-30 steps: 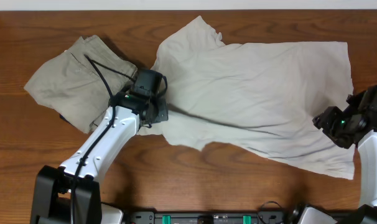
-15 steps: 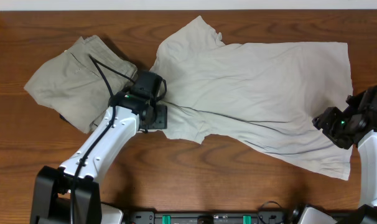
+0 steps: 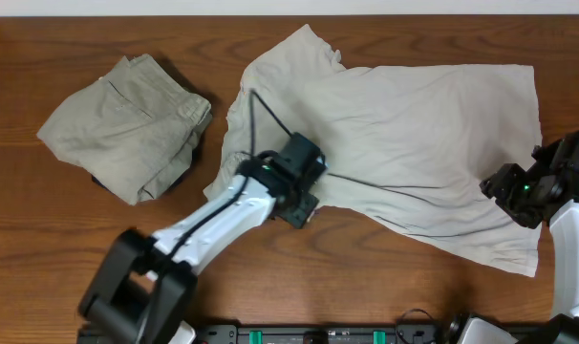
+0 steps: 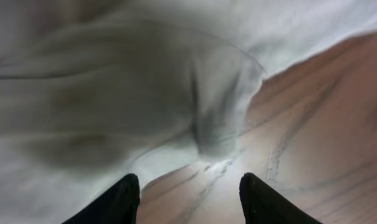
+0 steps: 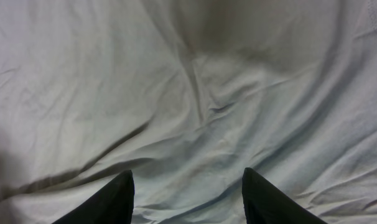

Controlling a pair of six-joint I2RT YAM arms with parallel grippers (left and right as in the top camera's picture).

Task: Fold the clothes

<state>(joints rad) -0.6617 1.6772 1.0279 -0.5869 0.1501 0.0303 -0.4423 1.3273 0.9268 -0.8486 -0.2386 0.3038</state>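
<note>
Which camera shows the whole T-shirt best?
The overhead view: the T-shirt lies spread out there, outline mostly visible. The left wrist view shows only a blurred edge on the table; the right wrist view shows just wrinkled fabric.

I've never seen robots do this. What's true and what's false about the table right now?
1. The T-shirt lies spread open, not yet folded. True.
2. The khaki trousers lie on top of it. False: they sit beside it on the wooden table.
3. The left arm's jaws stand apart, gripping nothing. True.
4. The right arm's jaws hang over bare wood. False: only shirt fabric lies beneath them.
</note>
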